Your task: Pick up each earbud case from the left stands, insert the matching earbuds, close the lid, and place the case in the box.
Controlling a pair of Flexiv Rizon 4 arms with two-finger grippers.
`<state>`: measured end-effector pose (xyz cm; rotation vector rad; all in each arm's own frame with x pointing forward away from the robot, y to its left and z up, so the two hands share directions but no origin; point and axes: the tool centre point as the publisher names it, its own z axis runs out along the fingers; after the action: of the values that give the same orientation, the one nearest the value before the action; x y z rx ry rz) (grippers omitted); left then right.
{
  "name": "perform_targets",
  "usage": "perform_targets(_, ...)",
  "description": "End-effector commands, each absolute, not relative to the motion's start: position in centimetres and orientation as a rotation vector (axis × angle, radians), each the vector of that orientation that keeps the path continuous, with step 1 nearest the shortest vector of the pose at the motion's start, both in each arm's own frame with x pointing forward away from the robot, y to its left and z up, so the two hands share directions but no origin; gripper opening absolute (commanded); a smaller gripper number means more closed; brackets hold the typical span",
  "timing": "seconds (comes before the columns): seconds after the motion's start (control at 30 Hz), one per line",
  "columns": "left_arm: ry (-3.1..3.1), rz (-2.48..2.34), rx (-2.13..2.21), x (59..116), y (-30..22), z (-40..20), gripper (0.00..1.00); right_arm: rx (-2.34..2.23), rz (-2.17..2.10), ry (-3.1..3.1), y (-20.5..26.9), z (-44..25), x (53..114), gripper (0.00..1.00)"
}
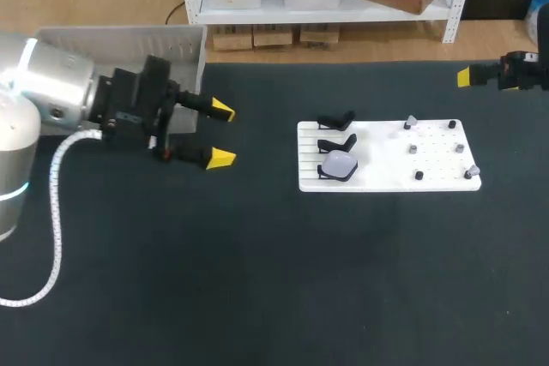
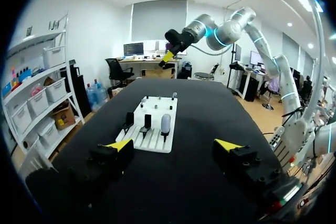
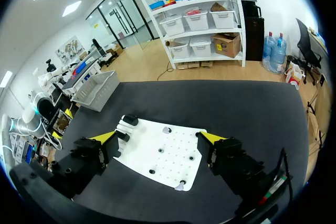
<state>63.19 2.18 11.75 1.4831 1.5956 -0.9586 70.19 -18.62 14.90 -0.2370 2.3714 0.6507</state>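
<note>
I see even, bright overhead light on the matte black desk (image 1: pixel 257 280); shadows are soft and faint. The white rectangular plastic board (image 1: pixel 386 169) glares slightly. Straight lines bow near my wrist views' edges.

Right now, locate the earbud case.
Head view: the earbud case rests at the white board's left end, on the nearest stand, two empty stands behind it.

A black tabletop (image 1: pixel 257 280) stretches out in front of me, matte and plain. A flat white board (image 1: pixel 377 167) lies on it right of the middle, nearer the far edge. Its left end is grooved, and small holes dot the rest.
</note>
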Motion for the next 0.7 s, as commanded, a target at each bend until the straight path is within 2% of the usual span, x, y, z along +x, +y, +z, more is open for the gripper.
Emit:
perform_targets(0.03,1.577,-1.012,1.526,65.0,-0.3,10.1,1.00,-0.236,0.648,2.372,-18.6,14.9,70.1,1.00)
perform_targets(0.7,1.535,-1.111,1.576,65.8,-5.4,6.5,1.00,-0.236,0.648,2.372,-18.6,14.9,70.1,1.00)
